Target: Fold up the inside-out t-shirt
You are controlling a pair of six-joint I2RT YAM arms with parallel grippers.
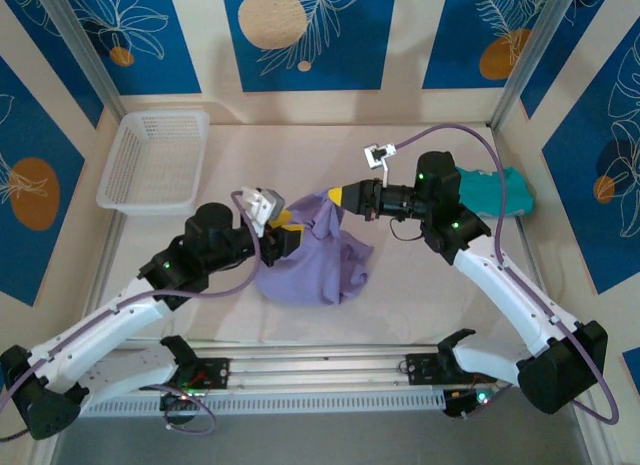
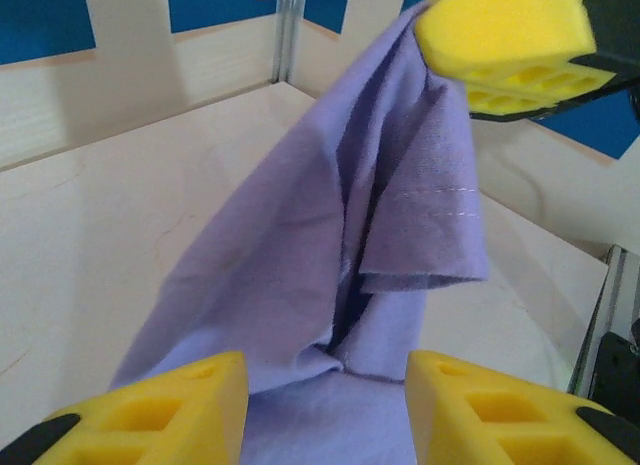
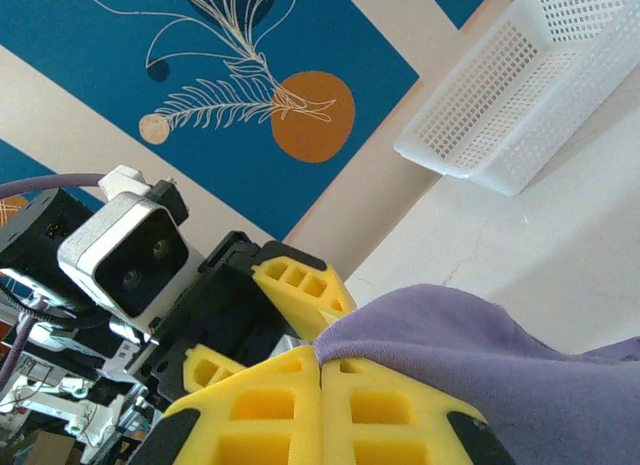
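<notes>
The lavender inside-out t-shirt [image 1: 318, 255] lies bunched at the table's middle, with one part pulled up into a peak. My right gripper [image 1: 338, 196] is shut on that peak; in the right wrist view its yellow pads [image 3: 320, 353] meet on the purple fabric [image 3: 470, 345]. My left gripper [image 1: 293, 231] is at the shirt's left side, close to the right one. Its jaws [image 2: 328, 390] stand open, and a seamed fold of the shirt [image 2: 300, 275] lies loose between them. The right gripper's fingers [image 2: 505, 45] hold the cloth's top corner in the left wrist view.
A white plastic basket [image 1: 155, 160] stands at the back left, and its wall [image 3: 520, 95] is also in the right wrist view. A teal-green garment [image 1: 505, 190] lies at the back right behind the right arm. Patterned walls enclose the table on three sides.
</notes>
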